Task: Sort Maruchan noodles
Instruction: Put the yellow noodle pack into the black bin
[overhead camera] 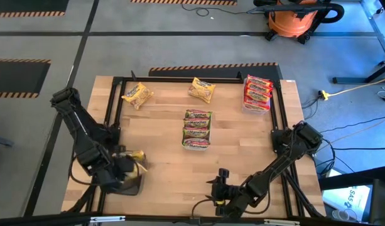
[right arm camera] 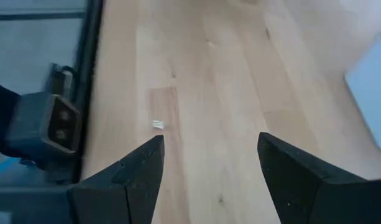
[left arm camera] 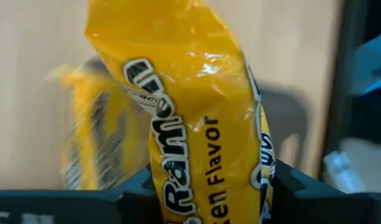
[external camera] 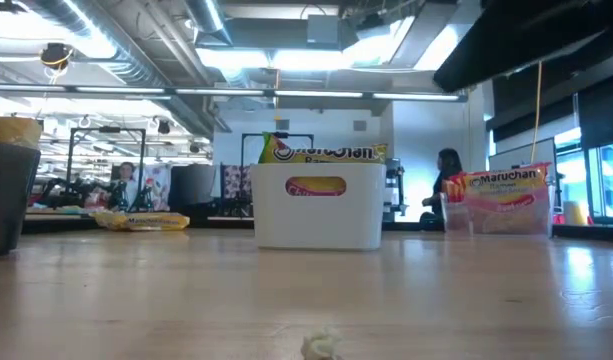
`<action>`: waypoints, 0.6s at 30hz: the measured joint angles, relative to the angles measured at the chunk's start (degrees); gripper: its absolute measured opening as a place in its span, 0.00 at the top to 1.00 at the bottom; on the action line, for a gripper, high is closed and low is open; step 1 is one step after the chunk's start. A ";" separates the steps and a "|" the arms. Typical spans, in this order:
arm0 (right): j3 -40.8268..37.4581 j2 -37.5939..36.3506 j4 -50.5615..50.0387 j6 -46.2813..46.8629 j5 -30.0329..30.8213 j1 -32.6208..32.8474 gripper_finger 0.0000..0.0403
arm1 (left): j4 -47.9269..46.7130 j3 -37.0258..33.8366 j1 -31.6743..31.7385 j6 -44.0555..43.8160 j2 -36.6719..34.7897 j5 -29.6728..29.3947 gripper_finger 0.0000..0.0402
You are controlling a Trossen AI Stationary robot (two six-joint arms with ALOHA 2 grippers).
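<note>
Down at the near left corner of the pale wooden table (overhead camera: 161, 150), the left gripper (overhead camera: 130, 164) has its dark fingers pinched on a yellow crinkly plastic Maruchan ramen packet (left arm camera: 196, 118), holding it over a dark shallow tray (overhead camera: 130, 184) that sits just below it; a second yellow wrapper seems to lie in that tray, though it is too blurred to be sure. The right gripper (right arm camera: 209, 168) waits near the table's front edge, its two fingers spread apart over bare wood with nothing between them. The other packets are well apart from both arms: two loose yellow packets (overhead camera: 137, 95) lie toward the far edge, a stack of green-wrapped packets (overhead camera: 196, 129) sits in a white tray (external camera: 316, 215) at the middle, and red-wrapped packets (overhead camera: 257, 91) fill a clear tray (overhead camera: 243, 105) at the far right corner. These packets look light and puffy, with a slick film that crumples under pressure and a brittle noodle block inside, so I would guess a hard squeeze across the middle risks cracking it. The flat seam end, or a narrow pinch across the packet's short side as the left fingers have now, looks the safer hold, though the glossy wrapper could well slip.
</note>
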 joint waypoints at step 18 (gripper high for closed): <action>-0.02 3.85 5.40 -2.16 -6.72 -2.57 0.41 | -0.30 -8.90 1.34 6.70 0.11 3.90 0.64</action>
